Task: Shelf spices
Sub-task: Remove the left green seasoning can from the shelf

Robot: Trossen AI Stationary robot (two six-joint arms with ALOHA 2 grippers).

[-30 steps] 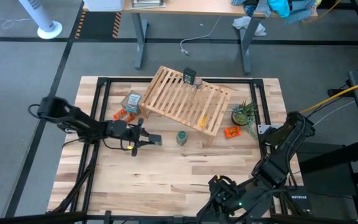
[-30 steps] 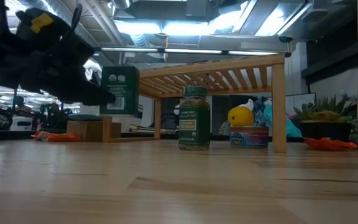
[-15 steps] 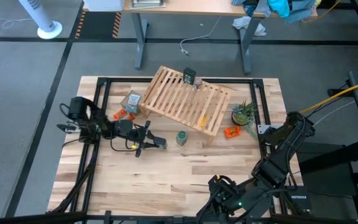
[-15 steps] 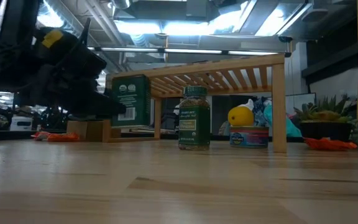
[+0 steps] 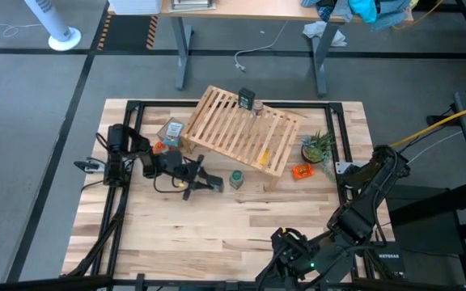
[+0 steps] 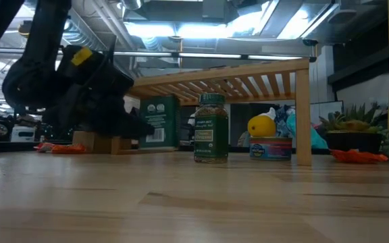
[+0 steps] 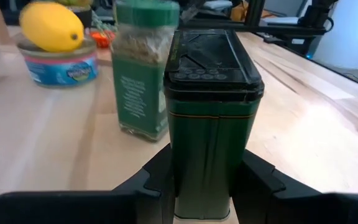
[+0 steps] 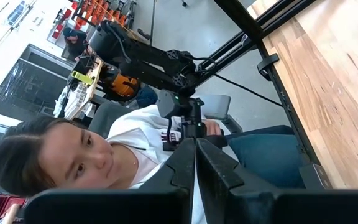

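Carrying a dark green squarish spice tin (image 7: 207, 118) clamped in its jaws, the left gripper (image 5: 209, 184) has swept across the desk (image 5: 241, 234) toward the light-wood slatted shelf (image 5: 241, 129), now beside the round green-lidded jar (image 5: 236, 179); the right gripper (image 8: 194, 163) waits off-desk, jaws closed.
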